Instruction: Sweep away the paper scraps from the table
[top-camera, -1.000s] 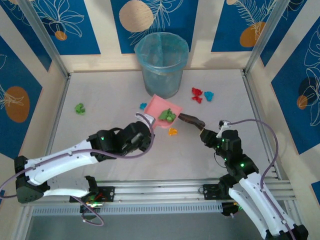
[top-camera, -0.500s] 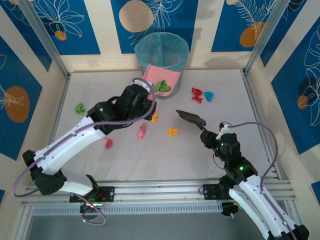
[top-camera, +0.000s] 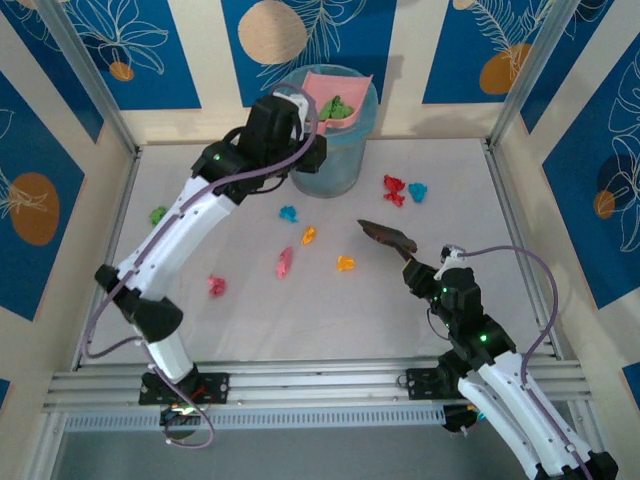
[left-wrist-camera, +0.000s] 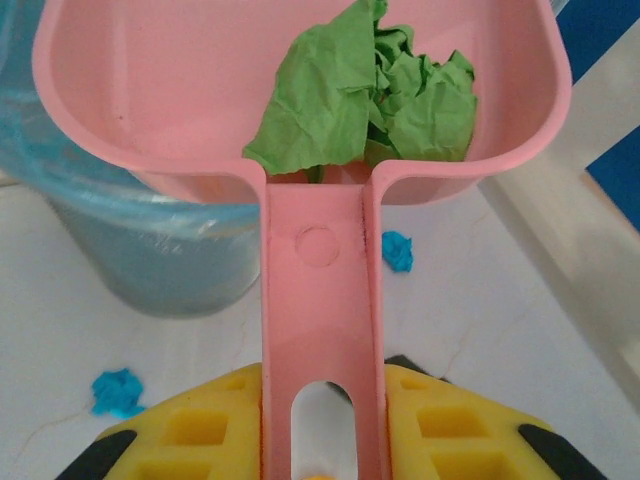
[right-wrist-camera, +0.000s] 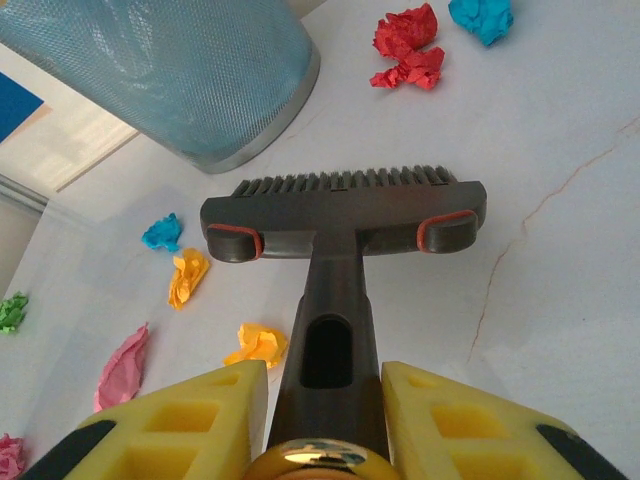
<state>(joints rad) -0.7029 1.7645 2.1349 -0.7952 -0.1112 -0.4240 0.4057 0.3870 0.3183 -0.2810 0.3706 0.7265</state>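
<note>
My left gripper (top-camera: 304, 124) (left-wrist-camera: 322, 395) is shut on the handle of the pink dustpan (top-camera: 341, 101) (left-wrist-camera: 310, 100). The pan is held up over the rim of the blue bin (top-camera: 324, 155) with a crumpled green scrap (left-wrist-camera: 360, 95) in it. My right gripper (top-camera: 417, 273) (right-wrist-camera: 325, 400) is shut on the handle of a dark brush (top-camera: 386, 236) (right-wrist-camera: 345, 212), low over the table (top-camera: 300, 325). Paper scraps lie on the table: red (top-camera: 394, 188), cyan (top-camera: 417, 191), cyan (top-camera: 288, 213), orange (top-camera: 309, 236), orange (top-camera: 346, 263), pink (top-camera: 284, 263), pink (top-camera: 216, 285), green (top-camera: 158, 215).
The bin stands at the back middle against the beige rim. Metal rails (top-camera: 320, 382) run along the near edge by the arm bases. Slanted frame posts (top-camera: 95, 85) rise at both back corners. The left arm stretches diagonally over the table's left half.
The left arm has lifted the dustpan with the green scrap off the table and carried it back over the bin. The right arm and brush have hardly moved.
</note>
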